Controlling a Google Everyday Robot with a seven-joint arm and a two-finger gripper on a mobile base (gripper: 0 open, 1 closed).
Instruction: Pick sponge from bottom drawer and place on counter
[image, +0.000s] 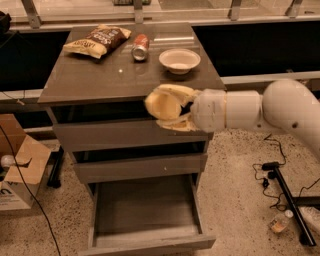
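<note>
My gripper (167, 107) is shut on the pale-yellow sponge (161, 104) and holds it in the air at the front edge of the counter (95, 77), in front of the top drawer. The pale fingers (175, 91) wrap above and below the sponge. The white arm reaches in from the right. The bottom drawer (145, 240) is pulled open below, and its grey inside shows nothing in it.
On the counter stand a yellow-and-brown chip bag (97, 41) at the back left, a red can (140, 47) lying on its side, and a white bowl (179, 60) at the back right. A cardboard box (17, 170) stands on the floor at left. Cables and a bottle (280, 222) lie at right.
</note>
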